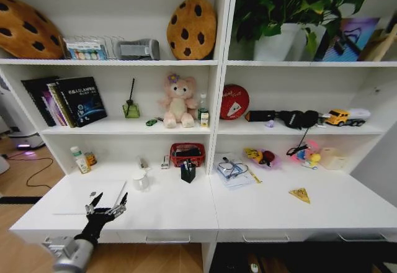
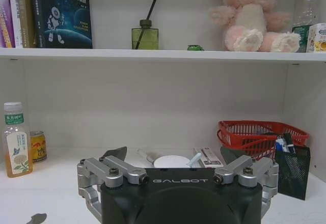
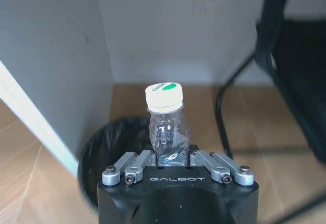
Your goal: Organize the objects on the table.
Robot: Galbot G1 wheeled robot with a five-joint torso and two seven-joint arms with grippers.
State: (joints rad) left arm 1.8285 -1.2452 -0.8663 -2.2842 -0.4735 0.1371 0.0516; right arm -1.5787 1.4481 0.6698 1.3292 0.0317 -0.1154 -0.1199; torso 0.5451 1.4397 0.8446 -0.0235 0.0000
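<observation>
The left claw (image 1: 107, 203) hovered open over the white table (image 1: 167, 214), its fingertips above a silver laptop (image 1: 90, 196). A white mug (image 1: 141, 180) stood just beyond it.

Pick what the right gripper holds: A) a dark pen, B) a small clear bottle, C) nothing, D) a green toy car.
B: the right gripper is shut on the small clear bottle, held upright above a black bin on the floor.

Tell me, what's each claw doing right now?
Left gripper open, low over the table beside the laptop. Right gripper shut on small clear bottle, above a black-lined bin. Nothing blocking.
</observation>
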